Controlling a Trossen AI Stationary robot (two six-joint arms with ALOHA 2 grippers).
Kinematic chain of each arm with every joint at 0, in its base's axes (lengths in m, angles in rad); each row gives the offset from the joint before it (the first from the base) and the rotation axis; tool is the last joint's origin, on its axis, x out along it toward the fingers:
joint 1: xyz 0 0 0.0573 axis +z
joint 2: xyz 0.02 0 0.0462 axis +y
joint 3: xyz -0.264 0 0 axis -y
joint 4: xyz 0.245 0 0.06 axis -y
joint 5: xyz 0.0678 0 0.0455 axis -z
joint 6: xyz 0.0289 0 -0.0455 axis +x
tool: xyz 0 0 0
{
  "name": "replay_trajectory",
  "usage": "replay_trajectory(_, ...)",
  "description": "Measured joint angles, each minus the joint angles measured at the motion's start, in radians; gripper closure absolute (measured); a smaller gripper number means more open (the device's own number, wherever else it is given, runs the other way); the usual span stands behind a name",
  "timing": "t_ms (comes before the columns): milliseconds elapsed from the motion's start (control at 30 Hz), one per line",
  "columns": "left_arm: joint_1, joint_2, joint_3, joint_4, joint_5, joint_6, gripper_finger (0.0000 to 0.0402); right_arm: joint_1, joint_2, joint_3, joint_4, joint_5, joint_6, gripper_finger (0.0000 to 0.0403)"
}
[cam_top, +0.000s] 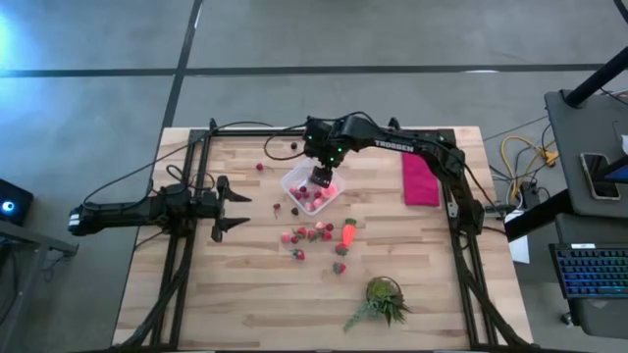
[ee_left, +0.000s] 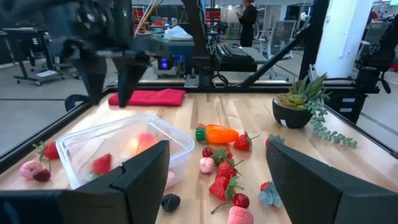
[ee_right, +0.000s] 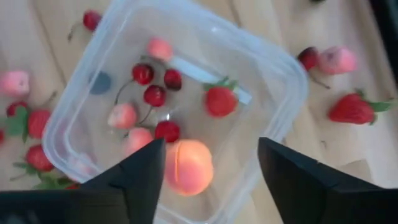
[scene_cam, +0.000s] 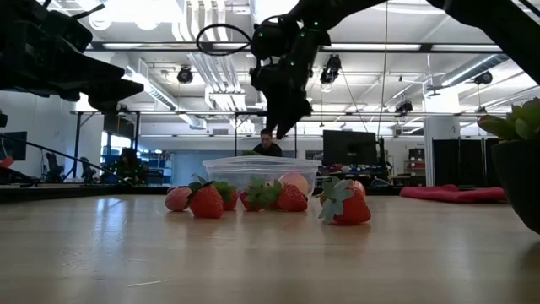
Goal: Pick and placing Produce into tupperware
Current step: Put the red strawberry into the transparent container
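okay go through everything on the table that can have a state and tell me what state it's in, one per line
Tupperware: lid off, upright, partly filled with fruit.
Right gripper: open, above the tupperware, holding nothing.
Left gripper: open, empty, waiting left of the tupperware.
Peach: lying inside the tupperware.
Carrot: on the table, outside the tupperware.
Cloth: flat on the table.
Plant: upright in its pot.

From my feed, grey concrete floor [cam_top: 294, 39] surrounds the wooden worktop [cam_top: 245, 294]. Ceiling strip lights [scene_cam: 160, 46] glow over ducts, and a desk with a keyboard [cam_top: 589, 270] sits off its right edge.
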Motion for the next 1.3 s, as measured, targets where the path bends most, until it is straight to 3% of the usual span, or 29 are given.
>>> replay_trajectory(100,0.0,0.0,0.0,0.0,0.0,0.0,0.0146,-0.019,0.0,0.041,-0.002,0.048,0.08,0.0131)
replay_trajectory(333,0.0,0.0,0.0,0.0,0.0,0.0,0.0146,-0.177,0.036,0.094,-0.046,0.037,0.428,0.0133)
replay_trajectory(467,0.0,0.0,0.0,0.0,0.0,0.0,0.0146,-0.228,0.088,0.086,-0.045,-0.056,0.497,0.0145)
replay_trajectory(633,0.0,-0.001,0.0,-0.001,0.0,0.0,0.0146,-0.255,0.183,0.11,-0.007,-0.062,0.513,0.0165)
replay_trajectory(933,0.0,-0.001,0.0,0.0,0.0,0.0,0.0146,-0.261,0.359,0.311,-0.084,0.005,0.494,0.0175)
replay_trajectory(1300,0.0,-0.001,0.0,0.0,0.0,0.0,0.0146,-0.262,0.418,0.372,-0.183,0.073,0.479,0.0178)
